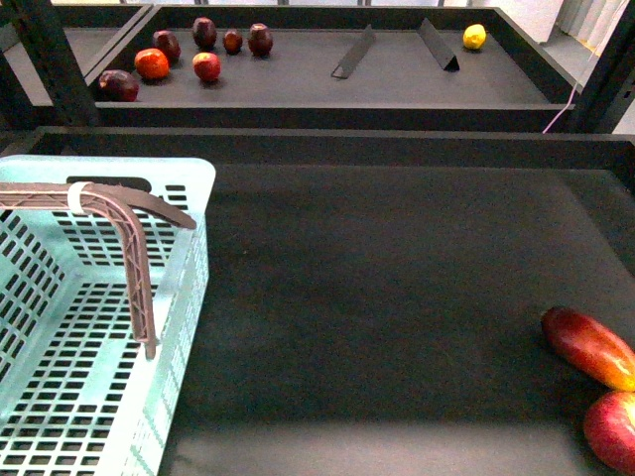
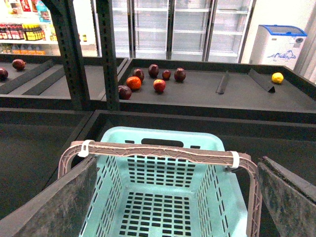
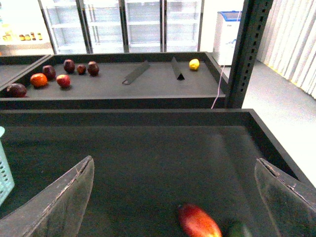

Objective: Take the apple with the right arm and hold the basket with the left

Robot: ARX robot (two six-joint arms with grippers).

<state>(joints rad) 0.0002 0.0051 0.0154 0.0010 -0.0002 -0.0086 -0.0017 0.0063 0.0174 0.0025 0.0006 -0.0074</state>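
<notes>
The apple (image 1: pixel 615 431), red with pale speckles, lies at the near right corner of the dark shelf, cut off by the frame edge. The light teal basket (image 1: pixel 89 327) stands at the near left with its grey-brown lattice handle (image 1: pixel 129 213) raised. Neither arm shows in the front view. In the left wrist view my left gripper (image 2: pixel 173 197) is open above the basket (image 2: pixel 163 197), its fingers either side of the handle (image 2: pixel 158 150). My right gripper (image 3: pixel 175 197) is open and empty above the shelf; a dark round shape (image 3: pixel 239 231) at the frame's edge may be the apple.
An elongated red-yellow fruit (image 1: pixel 587 347) lies beside the apple and shows in the right wrist view (image 3: pixel 199 222). The far upper tray (image 1: pixel 327 99) holds several dark red fruits (image 1: pixel 206 65), two black dividers and a yellow fruit (image 1: pixel 474 37). Dark shelf posts (image 2: pixel 71 54) stand at the left.
</notes>
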